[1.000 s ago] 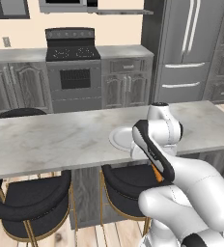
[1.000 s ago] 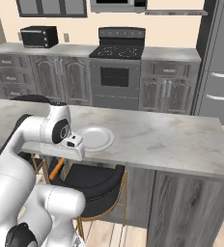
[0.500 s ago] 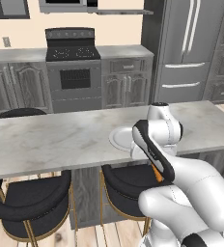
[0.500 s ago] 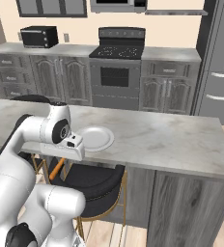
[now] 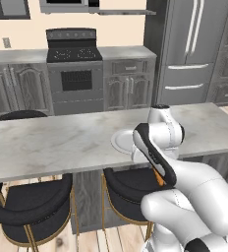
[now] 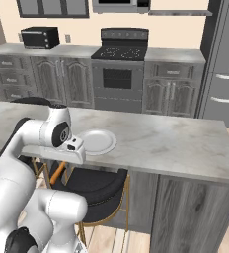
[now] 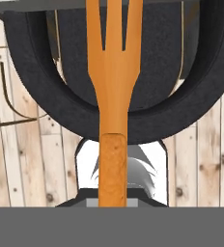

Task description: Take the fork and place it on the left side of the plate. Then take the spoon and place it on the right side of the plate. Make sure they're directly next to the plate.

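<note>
Grey kitchen cabinets, a stove and a fridge line the far wall, and a long marble counter (image 5: 52,142) crosses the scene with two black stools tucked under its near edge. On that counter sits the plate (image 6: 97,142), bare, with nothing lying on it or beside it.

In the hand view the fork (image 7: 113,96) runs straight out from the gripper (image 7: 113,200), tines pointing away, over a black stool (image 7: 46,91) and the wood floor. So the claw is pinched on the fork's handle. From the base views the hand is up at the counter's near edge, a bit of orange (image 5: 159,179) showing beside the arm under the plate's spot; the fork (image 6: 57,172) also peeks out low on the right base view.

By my reading, the fork is picked up but not yet laid down: it has yet to come onto the counter and go directly left of the plate. The spoon part is wholly undone, and I can't find the spoon anywhere.
</note>
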{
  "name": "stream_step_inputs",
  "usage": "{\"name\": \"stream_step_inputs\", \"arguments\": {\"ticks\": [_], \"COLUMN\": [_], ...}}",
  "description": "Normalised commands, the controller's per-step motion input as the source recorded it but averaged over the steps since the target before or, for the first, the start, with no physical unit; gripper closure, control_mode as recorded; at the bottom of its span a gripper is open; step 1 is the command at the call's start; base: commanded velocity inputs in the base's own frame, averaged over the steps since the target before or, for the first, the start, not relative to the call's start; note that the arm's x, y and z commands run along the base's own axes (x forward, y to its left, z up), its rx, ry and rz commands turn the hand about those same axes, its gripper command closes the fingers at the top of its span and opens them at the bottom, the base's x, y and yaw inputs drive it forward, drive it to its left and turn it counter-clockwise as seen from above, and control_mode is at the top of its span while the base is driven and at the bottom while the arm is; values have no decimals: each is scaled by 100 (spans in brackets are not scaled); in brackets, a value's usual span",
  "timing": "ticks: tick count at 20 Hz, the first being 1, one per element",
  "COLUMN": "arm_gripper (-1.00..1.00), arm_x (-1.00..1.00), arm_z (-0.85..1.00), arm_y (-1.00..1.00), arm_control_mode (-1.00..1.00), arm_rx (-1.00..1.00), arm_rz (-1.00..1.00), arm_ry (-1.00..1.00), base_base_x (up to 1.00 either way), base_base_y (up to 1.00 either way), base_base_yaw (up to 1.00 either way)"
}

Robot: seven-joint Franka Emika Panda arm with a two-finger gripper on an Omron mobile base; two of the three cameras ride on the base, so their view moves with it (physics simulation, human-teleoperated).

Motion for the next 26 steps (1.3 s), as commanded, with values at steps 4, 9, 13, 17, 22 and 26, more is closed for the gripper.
{"name": "stream_step_inputs", "arguments": {"ticks": [4,9,13,17,22,26], "arm_gripper": [100,100,100,100,100,100], "arm_x": [54,51,49,51,55,54], "arm_z": [2,9,11,8,4,0], "arm_y": [48,46,33,29,21,8], "arm_control_mode": [-100,-100,-100,-100,-100,-100], "arm_rx": [-3,-3,-7,-4,0,1], "arm_rz": [0,0,0,0,0,0], "arm_ry": [3,5,-5,-11,-5,-3], "base_base_x": [0,0,0,0,0,0], "base_base_y": [0,0,0,0,0,0], "base_base_yaw": [0,0,0,0,0,0]}}
